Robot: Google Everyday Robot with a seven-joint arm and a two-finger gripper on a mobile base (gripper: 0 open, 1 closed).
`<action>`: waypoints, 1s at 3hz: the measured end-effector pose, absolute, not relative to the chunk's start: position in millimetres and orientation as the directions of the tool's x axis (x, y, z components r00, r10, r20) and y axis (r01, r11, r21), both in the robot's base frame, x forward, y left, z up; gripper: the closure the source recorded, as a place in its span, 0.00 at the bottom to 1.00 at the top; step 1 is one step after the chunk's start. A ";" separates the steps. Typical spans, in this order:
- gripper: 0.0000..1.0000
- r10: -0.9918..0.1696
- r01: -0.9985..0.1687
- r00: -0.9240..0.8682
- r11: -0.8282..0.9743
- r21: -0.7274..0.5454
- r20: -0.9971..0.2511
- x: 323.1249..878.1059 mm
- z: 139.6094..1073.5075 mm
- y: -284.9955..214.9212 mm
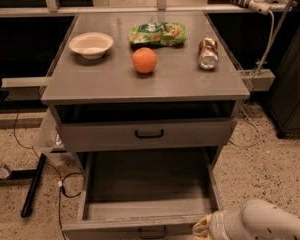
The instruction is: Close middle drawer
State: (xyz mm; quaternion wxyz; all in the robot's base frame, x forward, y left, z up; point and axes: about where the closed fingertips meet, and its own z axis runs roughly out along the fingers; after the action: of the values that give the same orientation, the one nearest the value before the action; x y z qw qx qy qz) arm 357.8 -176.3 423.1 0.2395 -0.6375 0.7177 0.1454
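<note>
The middle drawer (149,184) is pulled far out from the grey cabinet, its deep tray empty. Its low front (110,231) with a small black bar handle (152,232) lies at the bottom edge of the camera view. My gripper (202,227), on a white arm (262,223), is at the bottom right, right against the right end of the drawer's front. The upper drawer (100,135), with a like black handle (149,133), stands a little way out above it.
On the cabinet top (90,79) are a white bowl (91,44), an orange (144,60), a green snack bag (157,33) and a can (208,53) lying on its side. Cables (60,184) and a black bar (33,186) lie on the floor at left.
</note>
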 end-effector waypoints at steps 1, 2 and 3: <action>0.59 -0.845 -0.985 -0.072 0.145 -0.097 -0.529 357.8 423.1 -176.3; 0.35 -0.845 -0.985 -0.072 0.145 -0.097 -0.529 357.8 423.0 -176.3; 0.12 -0.845 -0.985 -0.072 0.145 -0.097 -0.529 357.8 423.0 -176.3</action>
State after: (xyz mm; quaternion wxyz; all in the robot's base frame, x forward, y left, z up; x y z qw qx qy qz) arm 357.8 -176.3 423.0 0.2395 -0.6375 0.7177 0.1454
